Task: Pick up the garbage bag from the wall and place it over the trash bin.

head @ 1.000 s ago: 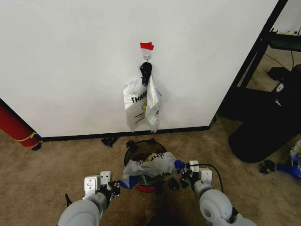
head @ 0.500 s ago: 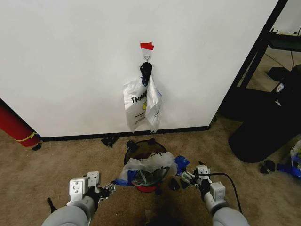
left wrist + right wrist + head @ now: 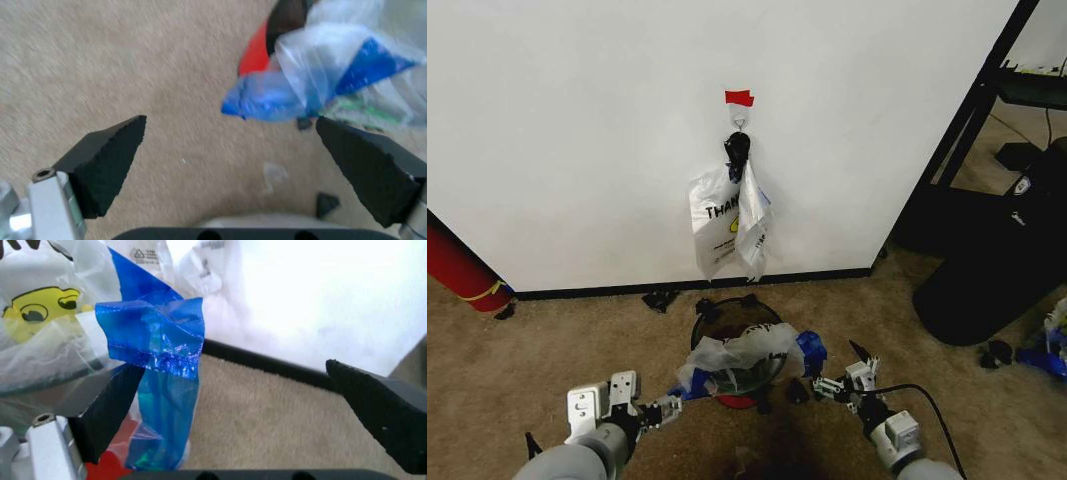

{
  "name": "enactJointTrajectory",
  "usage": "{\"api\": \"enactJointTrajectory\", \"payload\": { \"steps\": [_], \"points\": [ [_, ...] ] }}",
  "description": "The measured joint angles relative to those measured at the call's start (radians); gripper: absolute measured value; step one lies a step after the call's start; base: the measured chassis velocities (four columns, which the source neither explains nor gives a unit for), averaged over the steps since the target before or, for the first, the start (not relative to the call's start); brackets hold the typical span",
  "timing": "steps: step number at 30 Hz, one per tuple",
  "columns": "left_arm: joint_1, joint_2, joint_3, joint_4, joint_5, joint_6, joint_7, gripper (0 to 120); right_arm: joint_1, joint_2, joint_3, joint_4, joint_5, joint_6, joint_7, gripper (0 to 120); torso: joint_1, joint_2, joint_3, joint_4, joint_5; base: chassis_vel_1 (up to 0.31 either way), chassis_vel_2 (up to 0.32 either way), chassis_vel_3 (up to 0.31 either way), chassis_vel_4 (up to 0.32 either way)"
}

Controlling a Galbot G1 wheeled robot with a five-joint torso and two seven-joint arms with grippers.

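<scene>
- The floor was tan carpet (image 3: 547,340), meeting the wall (image 3: 577,130) at a black baseboard (image 3: 697,286).
- A hook topped with red tape (image 3: 739,97) was fixed to the wall; an opaque white bag (image 3: 727,225) with black lettering hung from it.
- A red cylinder (image 3: 457,268) lay at 9 o'clock against the wall; a bulky black object (image 3: 992,270) and a black frame (image 3: 972,110) stood at 2 to 3 o'clock.
- The trash bin (image 3: 717,312) stood on the carpet directly below the hook.
- The garbage bag (image 3: 737,355) lay draped over the bin's near rim, its blue strips at both sides.
- The left gripper (image 3: 667,405) hung at 7 o'clock of the bin, jaws released, apart from the bag's blue end (image 3: 267,97).
- The right gripper (image 3: 842,385) hung at 5 o'clock of the bin, jaws spread wide, grasping nothing.
- The bin's red base (image 3: 257,47) was largely hidden by the bag.
- The bag's mouth did not encircle the whole rim.
</scene>
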Motion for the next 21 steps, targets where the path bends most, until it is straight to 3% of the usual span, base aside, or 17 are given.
{"api": "enactJointTrajectory", "payload": {
  "steps": [3, 9, 11, 12, 15, 17, 21],
  "points": [
    [-0.004, 0.004, -0.021, 0.000, -0.008, 0.001, 0.034, 100, 0.006, -0.002, 0.008, -0.016, 0.001, 0.039, -0.037, 100, 0.000, 0.000, 0.000, 0.0000, -0.0002, 0.000, 0.000, 0.000, 0.000],
    [-0.087, 0.002, -0.063, 0.001, 0.072, -0.094, 0.190, 100, 0.016, 0.006, 0.061, -0.064, -0.015, 0.153, -0.191, 100, 0.000, 0.000, 0.000, -0.0003, 0.0000, 0.000, 0.000, 0.000, 0.000],
    [-0.087, 0.002, -0.063, 0.001, 0.072, -0.094, 0.190, 100, 0.016, 0.006, 0.061, -0.064, -0.015, 0.153, -0.191, 100, 0.000, 0.000, 0.000, -0.0003, 0.0000, 0.000, 0.000, 0.000, 0.000],
    [-0.094, 0.006, -0.067, 0.001, 0.108, -0.119, 0.260, 100, 0.024, 0.009, 0.093, -0.096, -0.049, 0.200, -0.257, 100, 0.000, 0.000, 0.000, -0.0001, 0.0000, 0.000, 0.000, 0.000, 0.000],
    [-0.112, 0.008, -0.039, 0.002, 0.146, -0.127, 0.298, 100, 0.041, 0.011, 0.158, -0.163, -0.096, 0.318, -0.397, 100, 0.000, 0.000, 0.000, 0.0000, -0.0002, 0.000, 0.000, 0.000, 0.000],
    [-0.115, 0.009, -0.034, 0.002, 0.155, -0.127, 0.305, 100, 0.043, 0.011, 0.167, -0.172, -0.097, 0.336, -0.419, 100, 0.000, 0.000, 0.000, 0.0000, -0.0004, 0.000, 0.000, 0.000, 0.000],
    [-0.132, 0.023, -0.022, 0.003, 0.217, -0.166, 0.373, 100, 0.062, 0.006, 0.200, -0.212, -0.028, 0.442, -0.596, 100, 0.000, 0.000, 0.000, -0.0002, -0.0001, 0.000, 0.000, 0.000, 0.000]
  ]
}}
